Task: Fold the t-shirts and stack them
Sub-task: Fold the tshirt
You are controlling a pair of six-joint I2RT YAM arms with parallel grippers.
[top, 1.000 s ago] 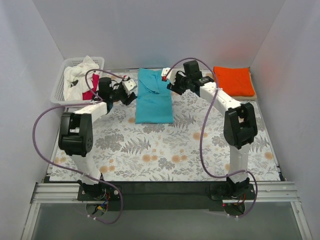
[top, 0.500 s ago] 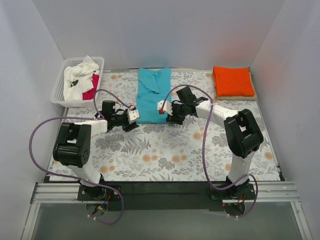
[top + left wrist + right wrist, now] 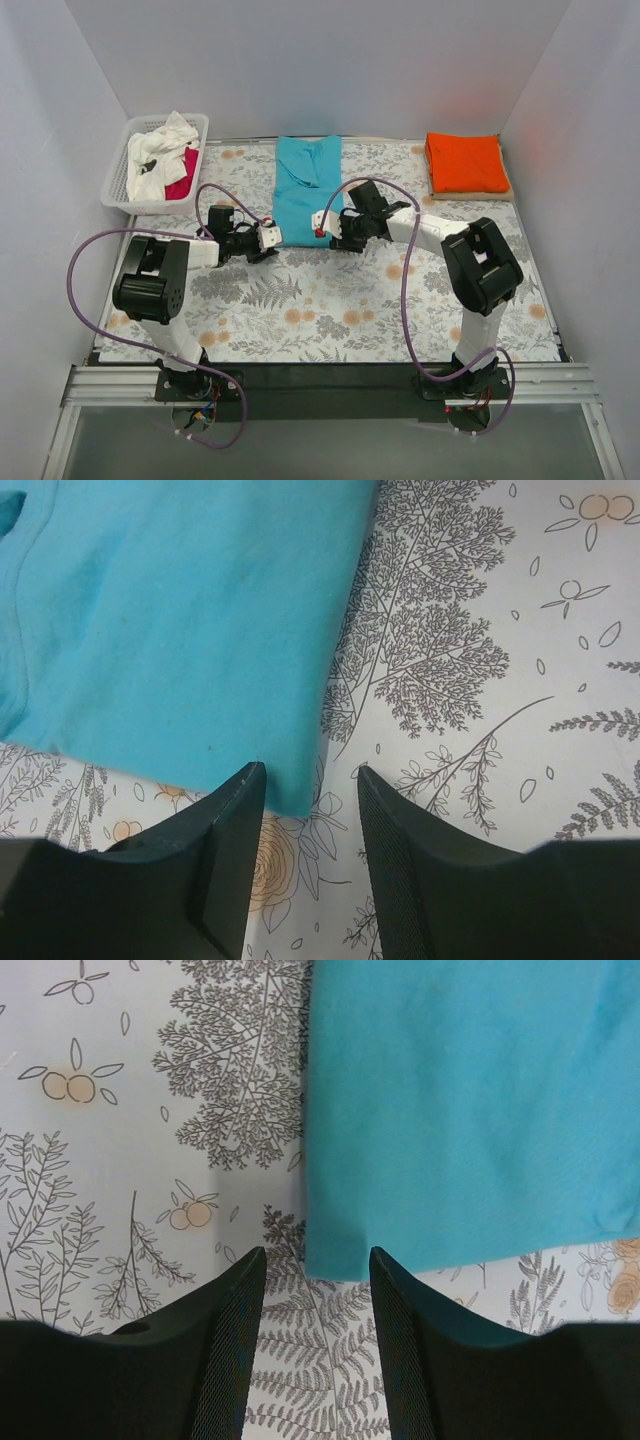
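A teal t-shirt lies flat, folded into a long strip, at the middle back of the table. My left gripper sits low at its near left corner and my right gripper at its near right corner. In the left wrist view the teal t-shirt ends in a corner just inside the tips of the open left gripper. In the right wrist view the other corner of the teal t-shirt lies between the tips of the open right gripper. An orange t-shirt lies folded at the back right.
A white lattice basket at the back left holds a crumpled white t-shirt and a red-pink t-shirt. A floral cloth covers the table. White walls close in the back and both sides.
Both grippers have come from beside the teal t-shirt's middle down to its near hem, one at each corner. The shirt has not moved.
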